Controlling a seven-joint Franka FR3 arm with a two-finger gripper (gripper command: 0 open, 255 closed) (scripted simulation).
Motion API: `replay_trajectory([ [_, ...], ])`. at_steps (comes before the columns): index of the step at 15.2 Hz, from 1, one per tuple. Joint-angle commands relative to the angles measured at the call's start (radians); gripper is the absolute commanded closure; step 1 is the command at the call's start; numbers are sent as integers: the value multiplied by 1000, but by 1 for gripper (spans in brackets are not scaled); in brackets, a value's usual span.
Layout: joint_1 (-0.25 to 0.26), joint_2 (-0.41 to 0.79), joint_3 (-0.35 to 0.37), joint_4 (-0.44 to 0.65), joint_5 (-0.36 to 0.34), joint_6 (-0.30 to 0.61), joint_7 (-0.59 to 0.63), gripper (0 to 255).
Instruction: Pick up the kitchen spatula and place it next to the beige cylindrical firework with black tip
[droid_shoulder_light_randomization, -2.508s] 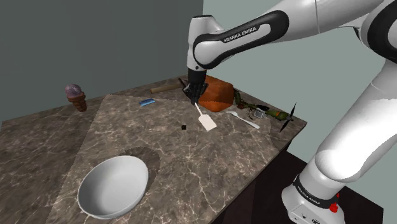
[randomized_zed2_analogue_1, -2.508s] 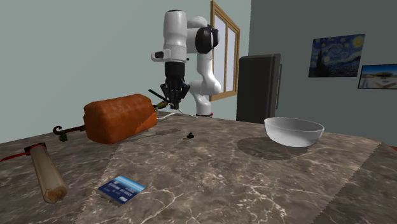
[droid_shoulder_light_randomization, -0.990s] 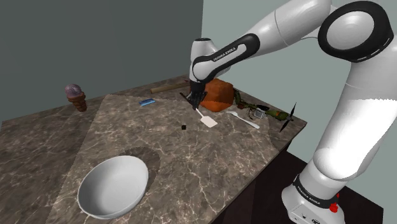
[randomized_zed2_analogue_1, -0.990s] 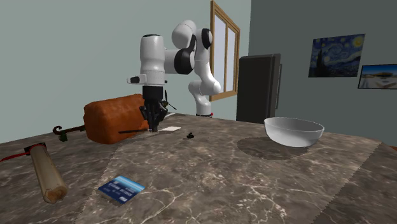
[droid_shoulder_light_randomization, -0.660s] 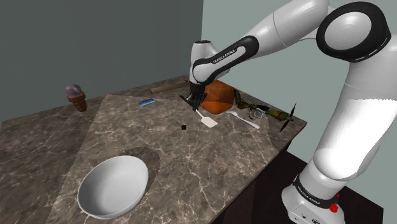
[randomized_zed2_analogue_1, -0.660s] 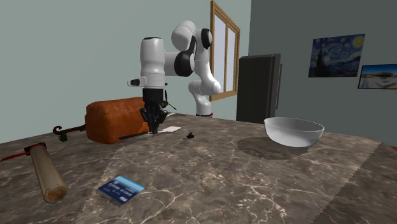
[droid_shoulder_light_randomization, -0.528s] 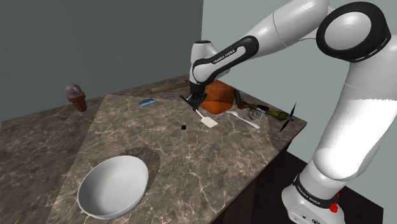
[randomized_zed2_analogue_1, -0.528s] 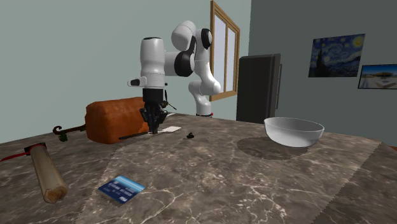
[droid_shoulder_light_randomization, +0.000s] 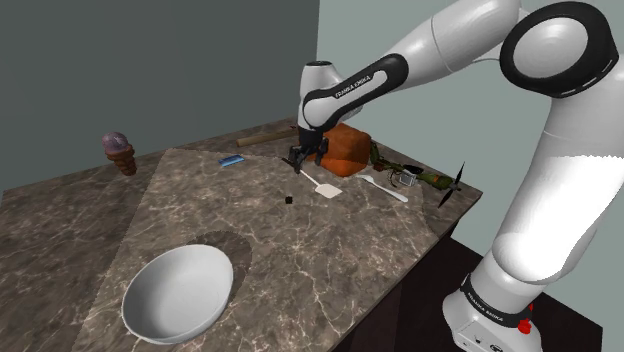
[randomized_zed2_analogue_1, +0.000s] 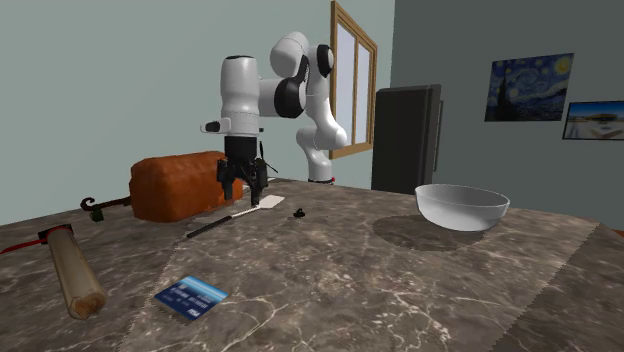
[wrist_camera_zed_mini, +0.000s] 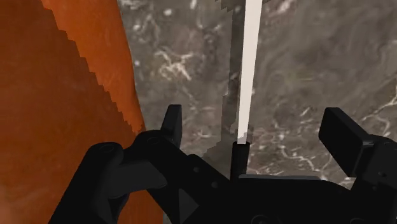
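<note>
The spatula (droid_shoulder_light_randomization: 326, 187) lies flat on the marble table (droid_shoulder_light_randomization: 330, 250), with a white blade and a thin dark handle (randomized_zed2_analogue_1: 212, 224). My gripper (droid_shoulder_light_randomization: 305, 157) hangs just above the handle, open (randomized_zed2_analogue_1: 241, 178), touching nothing. In the wrist view the spatula's pale shaft (wrist_camera_zed_mini: 248, 70) runs away between the spread fingers (wrist_camera_zed_mini: 172, 122), which stand clear of it. The beige cylindrical firework (randomized_zed2_analogue_1: 76, 272) lies near the second exterior view's lower left, well apart from the spatula; it also lies at the table's back edge (droid_shoulder_light_randomization: 265, 135).
A brown loaf (droid_shoulder_light_randomization: 342, 148) (randomized_zed2_analogue_1: 175, 186) sits right beside the gripper. A blue card (randomized_zed2_analogue_1: 190, 297), a small black piece (droid_shoulder_light_randomization: 289, 199), a white bowl (droid_shoulder_light_randomization: 178, 292), an ice-cream cone (droid_shoulder_light_randomization: 122, 152) and a white spoon (droid_shoulder_light_randomization: 385, 188) are also on the table.
The gripper has opened and let go of the spatula, which now lies flat on the table. The hand has risen slightly above it.
</note>
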Motion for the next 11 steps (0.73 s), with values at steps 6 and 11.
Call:
replay_trajectory([
  [6,-5,-61,5,40,24,-98,-16,0],
  [11,-5,-61,5,40,24,-98,-16,0],
])
